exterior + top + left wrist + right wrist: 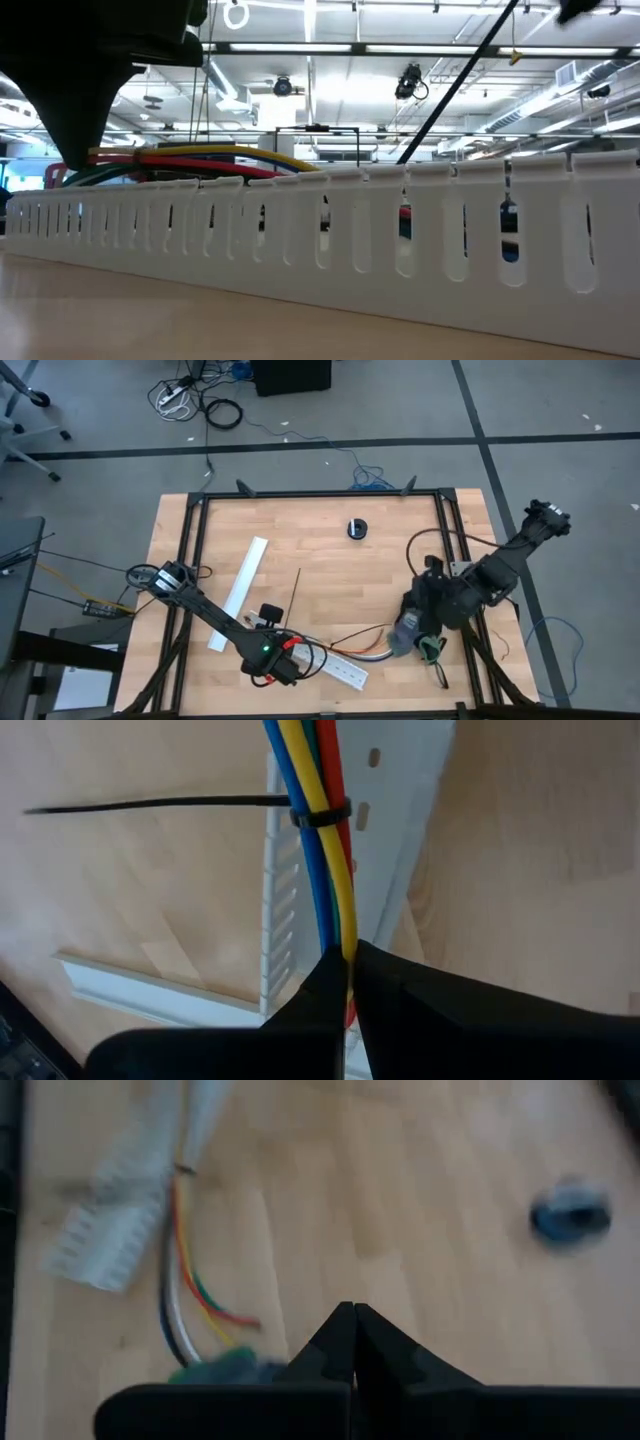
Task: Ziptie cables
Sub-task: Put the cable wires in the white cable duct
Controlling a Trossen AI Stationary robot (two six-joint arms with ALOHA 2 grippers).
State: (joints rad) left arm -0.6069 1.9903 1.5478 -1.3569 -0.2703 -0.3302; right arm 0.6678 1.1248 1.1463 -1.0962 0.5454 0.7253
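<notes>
Over smooth wood, left jaws (pixel 348 960) clench thin bundled cables (pixel 322 850); right jaws (pixel 354 1312) clenched empty.

The left gripper (pixel 348 970) is clamped on the cables (pixel 320 850). Just ahead, 1 ziptie (pixel 318 817) encircles them above the white slotted channel (pixel 400 830).

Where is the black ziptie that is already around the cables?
In the left wrist view, the ziptie circles the cables over the white slotted channel, just ahead of the shut left gripper.

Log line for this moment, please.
left gripper: shut on cables | ziptie: looped round cables | right gripper: shut, empty, above table
</notes>
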